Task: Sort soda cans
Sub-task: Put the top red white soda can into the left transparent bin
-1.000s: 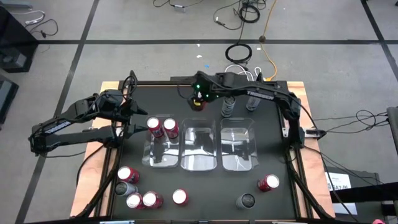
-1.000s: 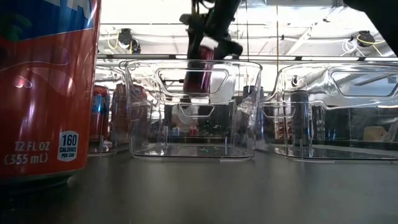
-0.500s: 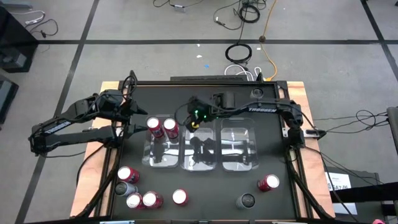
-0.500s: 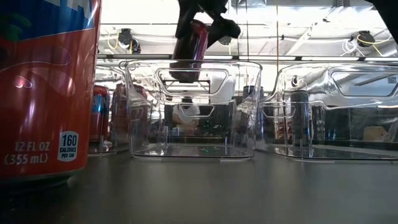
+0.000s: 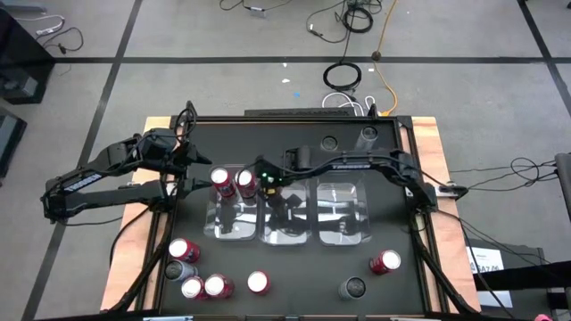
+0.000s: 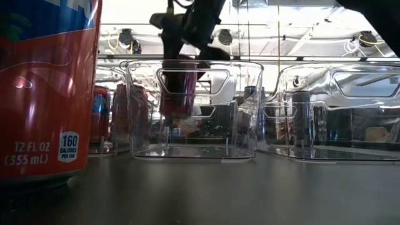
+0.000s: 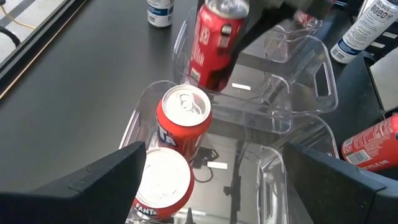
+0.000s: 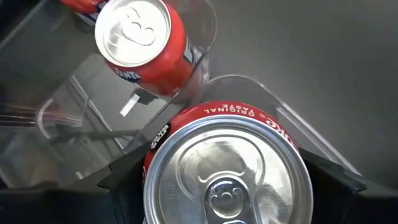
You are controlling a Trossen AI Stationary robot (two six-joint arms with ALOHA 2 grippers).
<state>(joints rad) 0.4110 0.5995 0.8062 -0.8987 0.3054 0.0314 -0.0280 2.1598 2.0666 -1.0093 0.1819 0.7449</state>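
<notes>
Right gripper (image 5: 265, 181) clamps a red can (image 7: 216, 42) upright over the middle bin (image 5: 285, 234), beside two cans (image 5: 233, 183) in the left bin; left gripper (image 5: 186, 160) waits wide open, empty.

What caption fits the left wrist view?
Right gripper lowers a red can toward the middle bin, beside two orange cans.

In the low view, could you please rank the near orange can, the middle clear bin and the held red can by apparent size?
1. Orange can, though nearness inflates it.
2. Middle clear bin.
3. Red can in the right gripper.
</notes>
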